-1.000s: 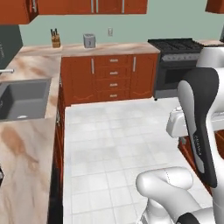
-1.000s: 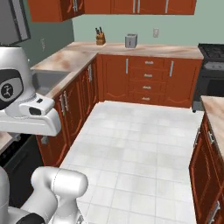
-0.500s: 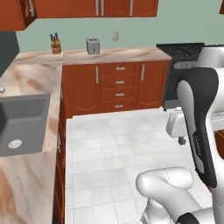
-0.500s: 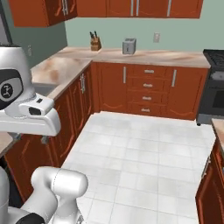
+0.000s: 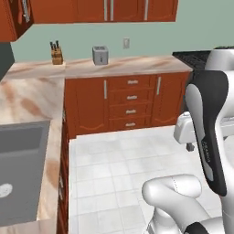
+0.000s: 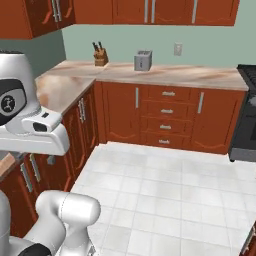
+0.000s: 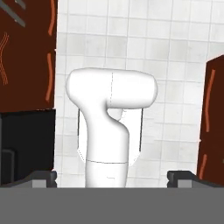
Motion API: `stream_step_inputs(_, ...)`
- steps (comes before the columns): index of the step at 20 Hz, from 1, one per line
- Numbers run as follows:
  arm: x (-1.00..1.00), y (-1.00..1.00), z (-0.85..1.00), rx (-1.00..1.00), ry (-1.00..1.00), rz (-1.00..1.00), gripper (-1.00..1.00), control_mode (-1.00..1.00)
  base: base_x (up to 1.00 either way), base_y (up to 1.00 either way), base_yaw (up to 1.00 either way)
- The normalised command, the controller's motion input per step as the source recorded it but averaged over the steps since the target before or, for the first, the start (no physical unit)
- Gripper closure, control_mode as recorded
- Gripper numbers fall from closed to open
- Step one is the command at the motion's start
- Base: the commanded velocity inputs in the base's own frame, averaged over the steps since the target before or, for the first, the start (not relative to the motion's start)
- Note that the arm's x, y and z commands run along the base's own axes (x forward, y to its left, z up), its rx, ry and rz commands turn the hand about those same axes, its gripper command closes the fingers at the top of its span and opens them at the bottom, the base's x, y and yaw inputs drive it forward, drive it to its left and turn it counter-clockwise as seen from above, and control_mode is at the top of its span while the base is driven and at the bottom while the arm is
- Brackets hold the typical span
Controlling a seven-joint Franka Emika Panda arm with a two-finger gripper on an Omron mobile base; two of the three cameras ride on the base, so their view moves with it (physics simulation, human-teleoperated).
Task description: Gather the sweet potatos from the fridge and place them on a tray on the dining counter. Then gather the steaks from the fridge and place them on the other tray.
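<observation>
The gripper point(image 7: 112, 178) stands wide, its two dark finger tips at the lower left and lower right of the hand view, nothing between them and nothing touched; white floor tiles point(image 7: 175, 52) lie beyond. In the left base view a knife block point(image 5: 56, 54) and toaster point(image 5: 100, 55) sit on the wall counter point(image 5: 137, 64) at the upper middle, a grey sink point(image 5: 20, 169) at the left edge. A stove point(image 6: 247, 120) is cut off at the right edge of the right base view. None of these views takes in the fridge, trays, sweet potatos or steaks.
</observation>
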Motion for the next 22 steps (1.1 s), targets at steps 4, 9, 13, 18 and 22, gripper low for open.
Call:
stream_step_inputs(4, 0.0, 0.0, 0.0, 0.0, 0.0, 0.0, -1.0, 1.0, 1.0, 0.06, -0.04)
stream_step_inputs(9, 0.0, 0.0, 0.0, 0.0, 0.0, 0.0, -1.0, 1.0, 0.9, 0.0, -0.22)
stream_step_inputs(13, 0.0, 0.0, 0.0, 0.0, 0.0, 0.0, -1.0, 1.0, 0.29, 0.01, -0.68)
stream_step_inputs(18, 0.0, 0.0, 0.0, 0.0, 0.0, 0.0, -1.0, 1.0, 0.42, 0.05, -0.64)
stream_step_inputs(22, 0.0, 0.0, 0.0, 0.0, 0.0, 0.0, -1.0, 1.0, 0.95, 0.38, -0.42)
